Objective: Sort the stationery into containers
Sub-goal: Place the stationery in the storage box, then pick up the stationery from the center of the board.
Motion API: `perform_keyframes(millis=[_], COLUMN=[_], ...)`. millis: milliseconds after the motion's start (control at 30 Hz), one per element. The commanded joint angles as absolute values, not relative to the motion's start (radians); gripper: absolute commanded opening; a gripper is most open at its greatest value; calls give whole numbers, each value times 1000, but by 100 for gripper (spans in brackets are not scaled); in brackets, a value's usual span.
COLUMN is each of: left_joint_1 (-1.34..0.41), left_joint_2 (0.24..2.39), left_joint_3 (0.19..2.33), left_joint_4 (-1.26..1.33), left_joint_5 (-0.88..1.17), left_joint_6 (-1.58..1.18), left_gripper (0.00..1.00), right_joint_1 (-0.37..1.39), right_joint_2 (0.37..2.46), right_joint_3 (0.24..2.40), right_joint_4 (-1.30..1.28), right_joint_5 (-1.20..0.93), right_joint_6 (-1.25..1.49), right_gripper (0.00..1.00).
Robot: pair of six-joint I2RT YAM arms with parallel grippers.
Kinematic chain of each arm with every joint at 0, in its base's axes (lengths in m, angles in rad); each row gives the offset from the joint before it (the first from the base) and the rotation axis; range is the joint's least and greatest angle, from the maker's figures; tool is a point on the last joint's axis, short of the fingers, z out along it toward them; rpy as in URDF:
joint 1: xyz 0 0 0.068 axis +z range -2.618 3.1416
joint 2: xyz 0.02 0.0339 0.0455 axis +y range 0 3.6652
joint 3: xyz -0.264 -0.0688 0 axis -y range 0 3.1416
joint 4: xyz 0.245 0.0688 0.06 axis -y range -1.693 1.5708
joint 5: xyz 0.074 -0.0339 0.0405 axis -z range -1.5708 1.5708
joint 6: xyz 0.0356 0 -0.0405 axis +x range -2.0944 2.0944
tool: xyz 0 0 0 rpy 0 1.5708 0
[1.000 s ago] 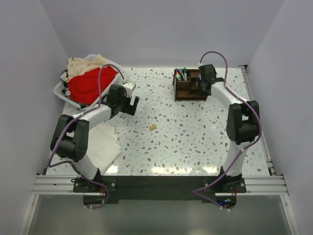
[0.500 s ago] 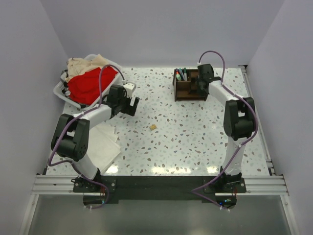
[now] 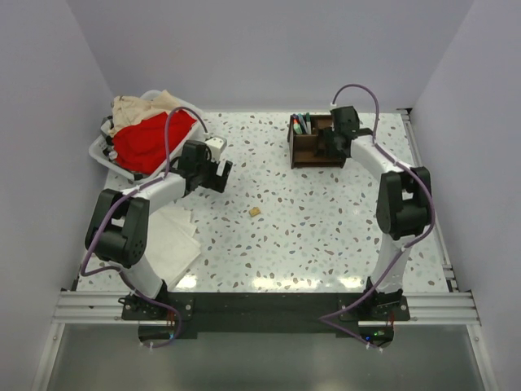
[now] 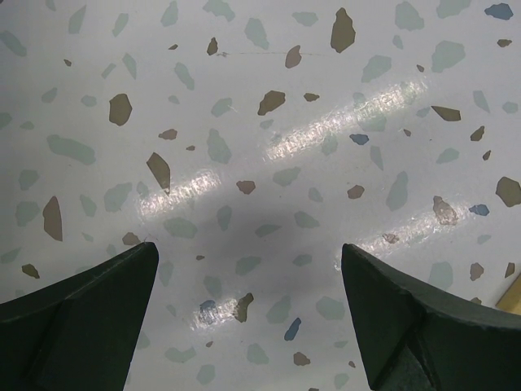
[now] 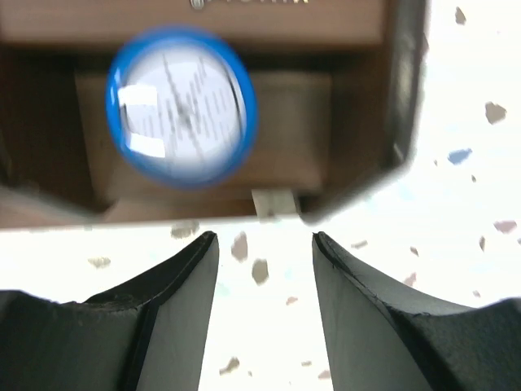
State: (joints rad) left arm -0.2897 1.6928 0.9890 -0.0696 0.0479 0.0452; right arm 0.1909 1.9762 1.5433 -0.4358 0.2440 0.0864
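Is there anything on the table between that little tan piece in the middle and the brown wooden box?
Nothing. The top view shows only bare speckled tabletop between the tan eraser and the wooden organizer.

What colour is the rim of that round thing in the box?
The rim is blue, around a white face; right wrist view shows it best.

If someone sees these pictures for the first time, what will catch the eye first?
The red cloth heaped in the white basket at the far left stands out most. At the far right, the open right hand hangs by the brown organizer, and its wrist view shows a blurred blue-rimmed white disc there. One tan eraser lies alone mid-table.
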Motion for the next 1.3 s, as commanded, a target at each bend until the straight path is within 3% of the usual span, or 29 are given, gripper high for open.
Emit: perform_keyframes(millis=[0, 100, 167, 400, 700, 867, 900, 967, 1267], left_joint_1=[-285, -288, -290, -291, -298, -313, -313, -311, -310], left_joint_2=[1657, 1640, 1628, 1595, 1514, 1496, 1496, 1497, 1508], left_joint_3=[993, 983, 977, 933, 902, 902, 903, 905, 913], left_joint_4=[-31, -25, -20, 11, 2, -38, -41, -41, -52], left_joint_5=[60, 58, 54, -31, -17, -49, -58, -63, -63], left_joint_6=[44, 49, 51, 57, 103, 123, 127, 130, 129], left_gripper=[100, 100, 100, 100, 100, 100, 100, 100, 100], right_joint_1=[186, 187, 189, 411, 569, 606, 620, 630, 666], right_joint_2=[1801, 1728, 1704, 1686, 1775, 1851, 1871, 1890, 2011], right_joint_3=[1477, 1389, 1365, 1384, 1396, 1417, 1414, 1413, 1520], right_joint_4=[-497, -558, -587, -814, -769, -719, -701, -680, -690], right_joint_5=[226, 105, -191, -575, -615, -624, -626, -627, -644], right_joint_6=[120, 82, 7, -807, -1293, -1394, -1410, -1430, -1413], right_gripper=[54, 55, 55, 49, 55, 57, 63, 65, 60])
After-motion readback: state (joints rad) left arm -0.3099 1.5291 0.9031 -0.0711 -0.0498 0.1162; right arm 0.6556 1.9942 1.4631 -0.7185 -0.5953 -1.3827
